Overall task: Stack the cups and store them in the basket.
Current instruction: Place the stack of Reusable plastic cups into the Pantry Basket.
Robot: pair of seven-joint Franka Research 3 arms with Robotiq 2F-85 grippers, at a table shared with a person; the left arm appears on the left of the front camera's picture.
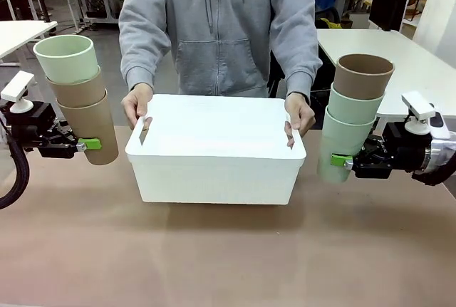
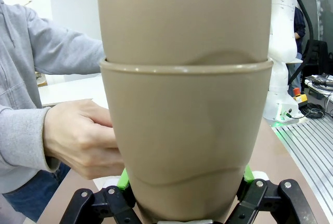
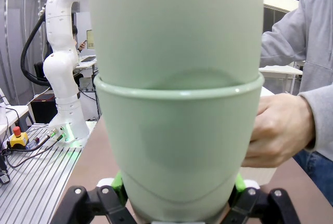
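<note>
My left gripper (image 1: pixel 87 144) is shut on a stack of cups (image 1: pixel 78 95) held above the table's left side: two tan brown ones with a pale mint green one on top. In the left wrist view the tan stack (image 2: pixel 184 120) sits between the green pads (image 2: pixel 123 178). On the right, my right gripper (image 1: pixel 343 159) is shut on another stack of cups (image 1: pixel 353 118): two mint green, a brown one on top. The right wrist view has that mint stack (image 3: pixel 177 130) close up. The white basket (image 1: pixel 214 172) is held up over mid-table between both stacks, with a person's hands (image 1: pixel 137 104) on its slot handles.
The person in a grey hoodie (image 1: pixel 221 22) stands at the table's far side, right behind the basket. White tables (image 1: pixel 399 58) stand farther back. Bare brown tabletop (image 1: pixel 228 257) stretches in front of the basket.
</note>
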